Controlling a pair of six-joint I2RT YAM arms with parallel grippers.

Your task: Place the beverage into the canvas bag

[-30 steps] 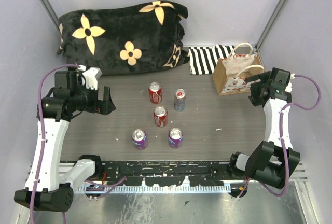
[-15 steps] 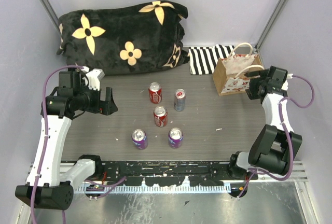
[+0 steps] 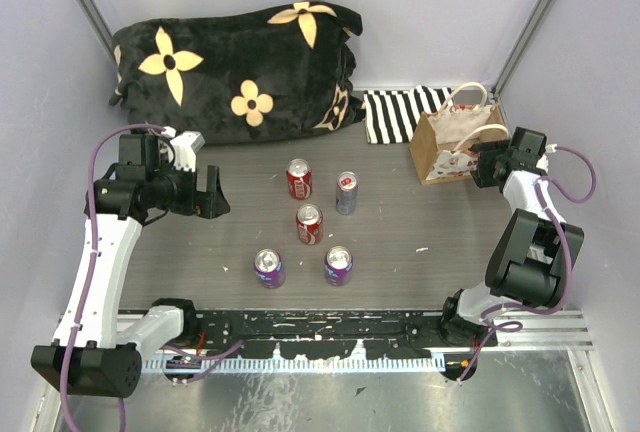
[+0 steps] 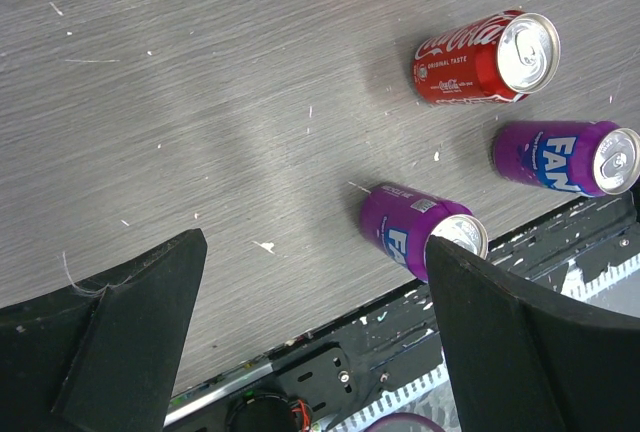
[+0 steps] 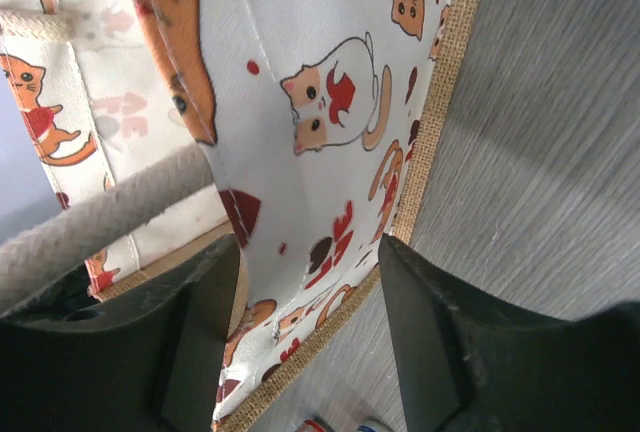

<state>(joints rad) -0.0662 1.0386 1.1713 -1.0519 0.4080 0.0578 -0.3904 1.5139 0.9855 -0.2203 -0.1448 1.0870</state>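
Several beverage cans stand mid-table: red ones (image 3: 299, 179) (image 3: 309, 224), a silver-blue one (image 3: 346, 193) and purple ones (image 3: 268, 268) (image 3: 338, 265). The left wrist view shows a red can (image 4: 485, 57) and purple cans (image 4: 415, 230) (image 4: 565, 157). My left gripper (image 3: 205, 195) (image 4: 315, 252) hovers wide open, left of the cans, holding nothing. The canvas bag (image 3: 455, 147) (image 5: 330, 72) stands upright at the back right. My right gripper (image 3: 480, 165) (image 5: 308, 252) straddles its printed front wall at the top, one finger inside and one outside, with a gap still showing. A cream handle (image 5: 100, 217) lies by the inner finger.
A black plush cushion with cream flowers (image 3: 235, 67) fills the back left. A black-and-white striped cloth (image 3: 400, 112) lies behind the bag. Grey walls close in both sides, and the arm bases and metal rail (image 3: 320, 337) line the near edge.
My right gripper has moved in to the bag's top edge and its jaws have narrowed around the front wall. The left gripper has drifted slightly right, still wide open.
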